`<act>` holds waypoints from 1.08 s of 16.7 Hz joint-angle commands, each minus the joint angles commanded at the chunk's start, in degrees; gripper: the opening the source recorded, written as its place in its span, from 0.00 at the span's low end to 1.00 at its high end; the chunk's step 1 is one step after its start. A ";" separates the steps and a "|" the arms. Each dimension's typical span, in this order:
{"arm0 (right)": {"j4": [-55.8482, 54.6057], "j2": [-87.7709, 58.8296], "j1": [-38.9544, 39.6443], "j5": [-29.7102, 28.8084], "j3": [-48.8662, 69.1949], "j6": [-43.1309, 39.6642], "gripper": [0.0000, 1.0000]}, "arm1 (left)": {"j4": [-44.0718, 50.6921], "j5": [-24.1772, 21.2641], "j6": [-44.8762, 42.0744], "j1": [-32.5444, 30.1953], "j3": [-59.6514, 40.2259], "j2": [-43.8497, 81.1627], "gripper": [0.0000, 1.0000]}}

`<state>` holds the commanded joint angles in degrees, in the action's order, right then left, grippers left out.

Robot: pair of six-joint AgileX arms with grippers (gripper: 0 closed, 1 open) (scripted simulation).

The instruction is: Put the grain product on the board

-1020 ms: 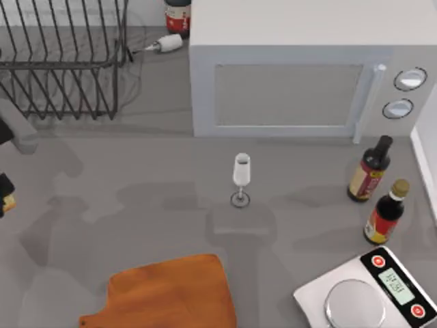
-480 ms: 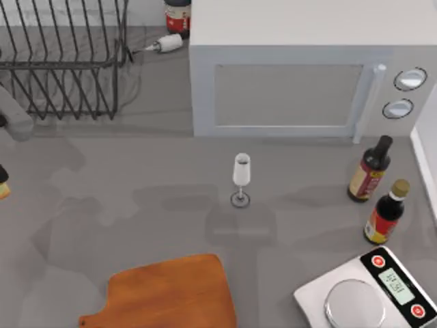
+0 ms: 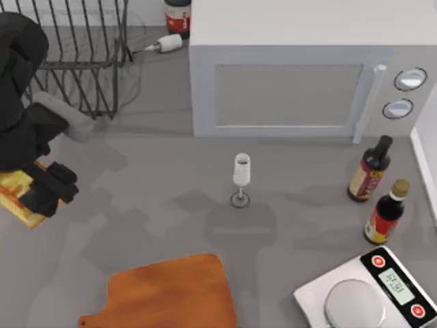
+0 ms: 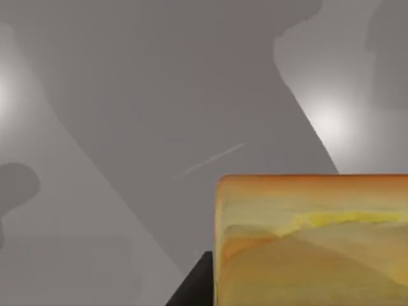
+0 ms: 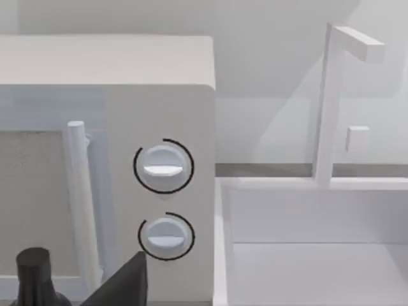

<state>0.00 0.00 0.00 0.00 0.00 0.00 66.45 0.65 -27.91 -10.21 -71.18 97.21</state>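
Over the table's left, left hand (image 3: 42,193) now carries bread (image 3: 19,195).

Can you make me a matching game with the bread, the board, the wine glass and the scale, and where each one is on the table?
Things:
1. bread
2. board
3. wine glass
4. scale

Places:
A. middle, in front of the microwave
B. near right corner
C. far left, at the left gripper
D. near edge, left of centre

Pairs: 1-C, 2-D, 3-A, 4-B
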 joint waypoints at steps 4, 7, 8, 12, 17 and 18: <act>0.00 0.00 0.00 0.00 0.00 0.00 1.00 | 1.04 0.61 26.13 -10.71 1.66 -0.46 0.00; 0.00 0.00 0.00 0.00 0.00 0.00 1.00 | 1.48 0.78 48.95 -18.35 3.49 -0.87 0.00; 0.00 0.00 0.00 0.00 0.00 0.00 1.00 | 1.52 0.77 56.69 -20.68 4.18 -1.02 0.00; 0.00 0.00 0.00 0.00 0.00 0.00 1.00 | 1.17 0.43 86.30 -28.50 6.86 -1.57 0.00; 0.00 0.00 0.00 0.00 0.00 0.00 1.00 | -1.01 -0.14 119.00 -34.31 9.61 -2.58 0.00; 0.00 0.00 0.00 0.00 0.00 0.00 1.00 | -1.72 -0.21 124.93 -34.88 10.06 -2.93 0.00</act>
<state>0.00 0.00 0.00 0.00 0.00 0.00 64.72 0.43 97.02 -45.09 -61.11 94.28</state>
